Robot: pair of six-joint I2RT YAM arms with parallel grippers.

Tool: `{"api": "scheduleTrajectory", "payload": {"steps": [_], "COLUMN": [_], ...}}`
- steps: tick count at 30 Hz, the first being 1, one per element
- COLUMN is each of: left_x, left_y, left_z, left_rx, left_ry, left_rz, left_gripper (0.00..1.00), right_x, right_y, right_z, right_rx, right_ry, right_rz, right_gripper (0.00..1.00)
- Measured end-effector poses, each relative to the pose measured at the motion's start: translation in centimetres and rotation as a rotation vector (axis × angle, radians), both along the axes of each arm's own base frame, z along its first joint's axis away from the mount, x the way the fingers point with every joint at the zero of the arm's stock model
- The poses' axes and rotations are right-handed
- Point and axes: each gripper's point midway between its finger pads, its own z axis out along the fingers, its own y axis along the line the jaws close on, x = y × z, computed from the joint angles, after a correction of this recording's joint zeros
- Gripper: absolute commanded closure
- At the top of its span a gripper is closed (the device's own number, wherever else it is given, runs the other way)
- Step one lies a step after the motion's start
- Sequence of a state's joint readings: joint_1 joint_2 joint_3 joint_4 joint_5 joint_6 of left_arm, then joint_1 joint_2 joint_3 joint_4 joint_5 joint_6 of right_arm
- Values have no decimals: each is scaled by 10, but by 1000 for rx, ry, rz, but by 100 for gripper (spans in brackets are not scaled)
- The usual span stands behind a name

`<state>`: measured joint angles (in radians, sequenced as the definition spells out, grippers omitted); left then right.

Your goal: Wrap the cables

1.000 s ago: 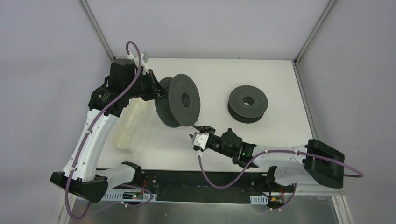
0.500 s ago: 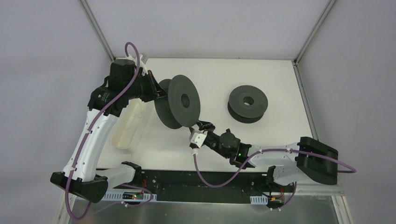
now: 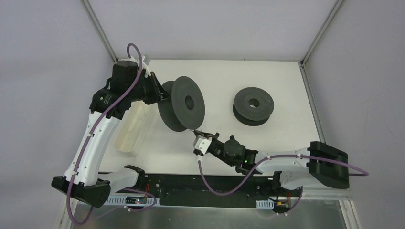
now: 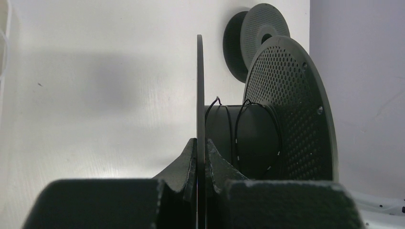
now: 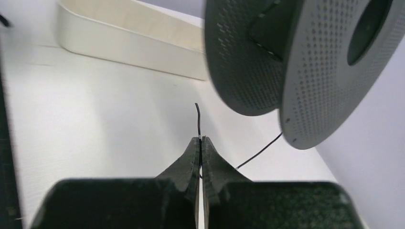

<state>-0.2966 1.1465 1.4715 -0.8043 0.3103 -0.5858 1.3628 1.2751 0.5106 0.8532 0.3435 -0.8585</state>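
- Clamping the thin near flange of the large black perforated plastic spool (image 3: pixel 187 104), the left tool (image 4: pixel 200 143) is clenched on that disc's rim. It holds the spool on edge at the middle left of the overhead view.
- The very thin dark wire cable (image 5: pixel 198 119) is pinched between the closed fingers of the right tool (image 5: pixel 201 139), low in the centre of the right wrist view. A short free end sticks up past the fingertips.
- From that pinch the cable runs off to the right and upward, meeting the lower rim of the held spool at the upper right of that frame.
- Seen from the left wrist, a few loose turns of the cable lie around the spool's dark hub, between its two flanges.
- A second, smaller black spool (image 3: pixel 253 106) lies flat on the white surface (image 3: pixel 286 81), right of centre in the overhead view and well apart from the held one.
- A long white plastic tray (image 3: pixel 131 126) rests on the surface at the left, beside the left arm.
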Motion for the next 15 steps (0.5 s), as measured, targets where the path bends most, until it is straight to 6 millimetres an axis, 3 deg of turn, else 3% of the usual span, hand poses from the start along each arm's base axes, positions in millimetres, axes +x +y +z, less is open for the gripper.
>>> {"api": "scheduleTrajectory", "payload": {"steps": [3, 7, 15], "left_x": [8, 16, 25], "left_y": [4, 8, 25], "left_z": [-2, -5, -6], "left_rx": [6, 9, 6], "left_ry": [12, 24, 30], "left_rz": [22, 43, 99], "left_gripper": [100, 100, 100], "right_x": [-31, -71, -119], "right_y": [3, 7, 17], "right_z": [4, -9, -16], "right_rx": [19, -14, -44], "right_ry": [42, 104, 138], "right_rz": [45, 89, 111], "right_gripper": [100, 100, 100]}}
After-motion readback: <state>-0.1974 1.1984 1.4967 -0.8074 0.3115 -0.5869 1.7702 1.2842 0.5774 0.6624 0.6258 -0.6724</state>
